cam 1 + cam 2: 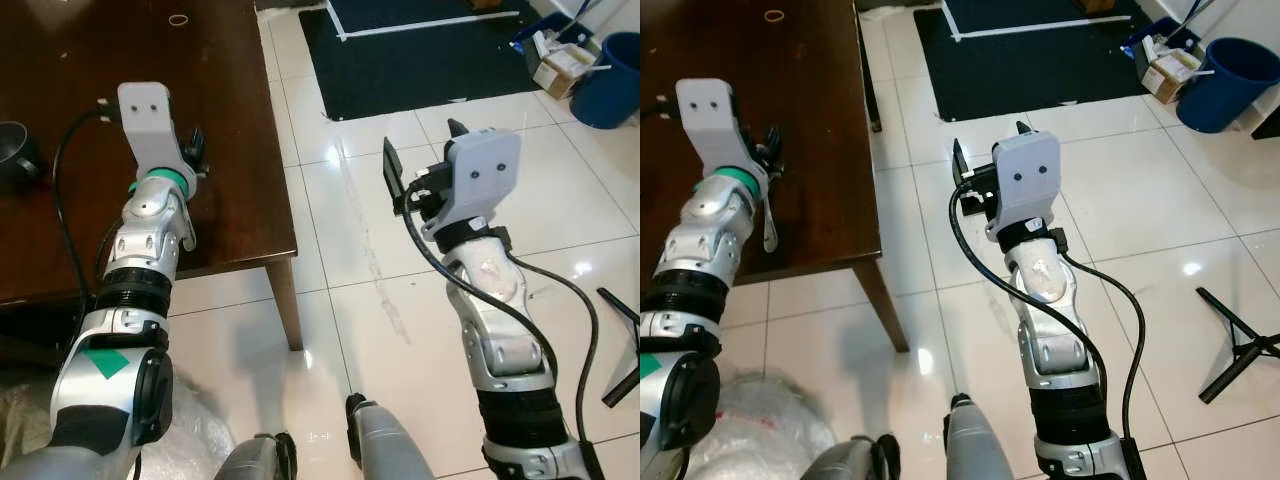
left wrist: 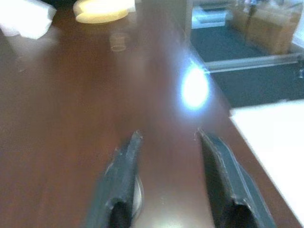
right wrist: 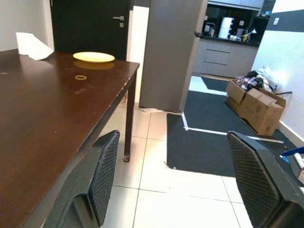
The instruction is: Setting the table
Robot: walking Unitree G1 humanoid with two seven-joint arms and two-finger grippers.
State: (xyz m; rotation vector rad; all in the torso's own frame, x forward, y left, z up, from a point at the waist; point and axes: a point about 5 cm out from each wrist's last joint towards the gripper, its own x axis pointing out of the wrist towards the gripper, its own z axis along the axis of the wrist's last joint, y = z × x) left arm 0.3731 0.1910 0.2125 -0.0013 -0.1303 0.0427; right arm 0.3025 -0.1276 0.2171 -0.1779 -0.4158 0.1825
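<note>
Left wrist view has the left gripper [image 2: 166,185] low over the dark wooden table [image 2: 61,123], its two black fingers spread apart with bare wood between them and nothing held. A small silvery thing, blurred, lies on the wood just beside one finger; from the head camera it reads as a spoon [image 1: 769,222] lying near the table's front edge, right by the left wrist. Farther along the same tabletop sit a yellow plate [image 2: 100,10], a white crumpled napkin [image 2: 26,19] and a small ring [image 2: 118,42], all well away from the gripper. A dark mug [image 1: 14,150] stands at the table's left side in the head view.

Over the white tiled floor [image 1: 560,200], beside the table and clear of it, the right gripper [image 3: 175,180] hangs in the air with its mesh-padded fingers wide apart and empty. Beyond it lie a black mat [image 3: 209,142] edged with a white line, cardboard boxes [image 3: 256,107] against the wall, a grey fridge [image 3: 168,52] and a dark door [image 3: 90,26]. A blue bin [image 1: 1225,85] stands by the mat's near right corner, and a black stand's legs [image 1: 1235,350] rest on the tiles at the robot's right.
</note>
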